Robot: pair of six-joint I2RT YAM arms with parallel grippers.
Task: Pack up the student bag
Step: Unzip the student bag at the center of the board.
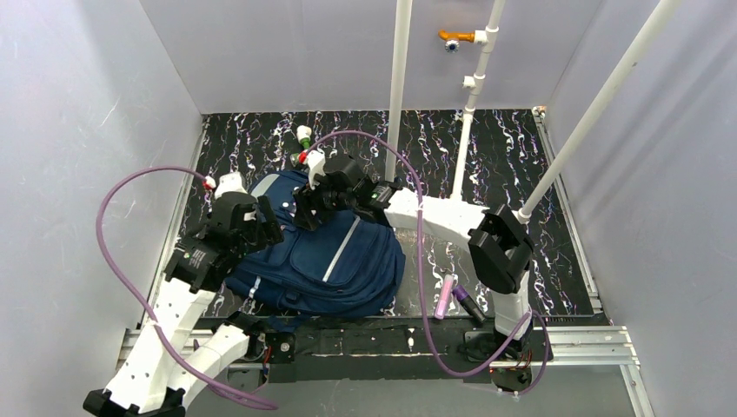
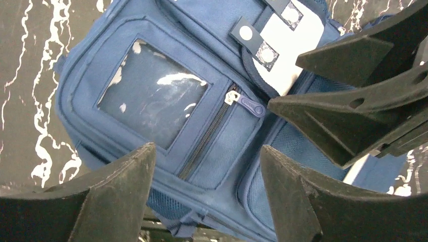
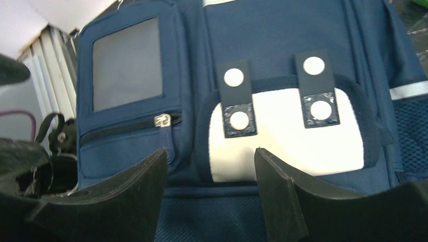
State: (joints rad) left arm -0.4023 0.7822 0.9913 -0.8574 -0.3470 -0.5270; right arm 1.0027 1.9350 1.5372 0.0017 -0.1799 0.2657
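Navy student bag [image 1: 339,261] near left edge of table [image 1: 504,156], left tool [image 2: 207,147] and right tool [image 3: 209,151] both spread, empty, above it.

No text, brand, number or sign can be read in any view. The student bag [image 1: 335,261] shows plain fabric. Its white patch [image 3: 287,138] and the round snaps [image 3: 233,77] on its 2 dark straps carry no legible print. The clear pocket window [image 2: 151,96] shows only glare. The zipper pull [image 2: 250,105] has no legible mark on it.
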